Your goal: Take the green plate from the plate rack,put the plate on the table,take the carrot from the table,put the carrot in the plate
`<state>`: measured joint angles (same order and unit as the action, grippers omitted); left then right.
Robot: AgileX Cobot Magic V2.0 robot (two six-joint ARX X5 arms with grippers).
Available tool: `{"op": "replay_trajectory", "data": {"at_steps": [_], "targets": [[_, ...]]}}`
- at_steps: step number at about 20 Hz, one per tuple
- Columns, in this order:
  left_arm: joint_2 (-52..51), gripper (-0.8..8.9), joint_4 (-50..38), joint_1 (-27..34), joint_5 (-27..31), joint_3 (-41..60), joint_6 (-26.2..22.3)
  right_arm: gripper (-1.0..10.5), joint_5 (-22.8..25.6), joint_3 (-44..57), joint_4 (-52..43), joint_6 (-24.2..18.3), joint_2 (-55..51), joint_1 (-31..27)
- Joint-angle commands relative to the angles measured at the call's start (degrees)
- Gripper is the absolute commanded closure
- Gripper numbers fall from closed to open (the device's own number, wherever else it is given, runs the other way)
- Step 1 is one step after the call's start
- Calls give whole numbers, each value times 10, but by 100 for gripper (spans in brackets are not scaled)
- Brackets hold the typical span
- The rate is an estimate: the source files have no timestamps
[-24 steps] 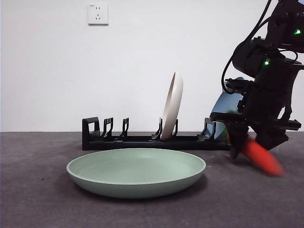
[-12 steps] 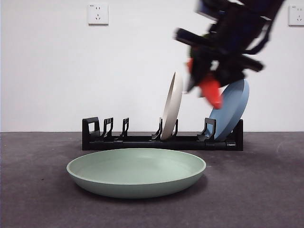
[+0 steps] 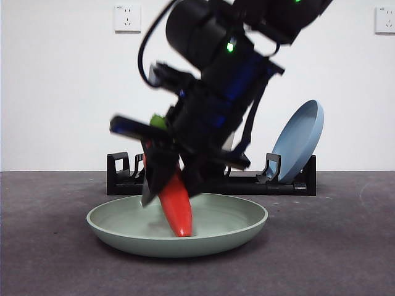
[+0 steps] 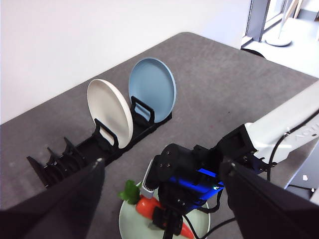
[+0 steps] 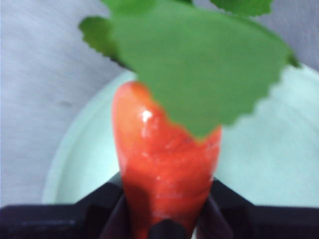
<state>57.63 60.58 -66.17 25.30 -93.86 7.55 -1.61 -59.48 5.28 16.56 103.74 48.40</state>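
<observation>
The green plate (image 3: 111, 226) lies flat on the table (image 3: 55, 259) in front of the plate rack (image 3: 123, 176). My right gripper (image 3: 165, 185) is shut on the carrot (image 3: 176, 208), which points tip-down into the plate, its tip at or just above the plate's floor. Up close, the right wrist view shows the carrot (image 5: 164, 169) and its leaves (image 5: 199, 64) between the jaws, over the plate (image 5: 279, 149). My left gripper (image 4: 162, 164) hangs high above the scene, open and holding nothing. From there I look down on the carrot (image 4: 149, 205) and plate (image 4: 125, 219).
A light blue plate (image 3: 300, 140) leans in the rack's right end. The cream plate (image 4: 110, 112) stands beside the blue plate (image 4: 152, 89) in the rack (image 4: 60, 167); the right arm (image 3: 222, 80) hides it in the front view. Wall sockets sit high on the wall.
The right gripper carried the carrot up from the table at the right, leftward over the rack, and down into the green plate. The plate and the rack stayed put.
</observation>
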Motion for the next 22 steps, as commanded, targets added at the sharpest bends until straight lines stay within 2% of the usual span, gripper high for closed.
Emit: {"op": "replay_trajectory", "data": {"at_steps": [1,2,4,5,6,14,18,22], "targets": [[-1,423,5,-1,1,-2,0,925,5,1,-5,5,7,1],[-1,423,6,-1,1,-2,0,841,5,1,-6,5,7,1],[-1,423,6,-1,1,-2,0,579,5,1,-6,5,7,1],[-1,423,6,-1,0,-2,0,493,6,1,-5,5,7,0],[-1,423,6,-1,0,-2,2,469,7,1,-4,5,7,0],[-1,423,9,-1,0,-2,4,469,21,0,5,-7,-15,0],[-1,423,12,-1,1,-2,3,469,21,0,63,-21,-130,0],[-1,423,37,-1,1,-2,3,471,17,0,225,-26,-297,0]]}}
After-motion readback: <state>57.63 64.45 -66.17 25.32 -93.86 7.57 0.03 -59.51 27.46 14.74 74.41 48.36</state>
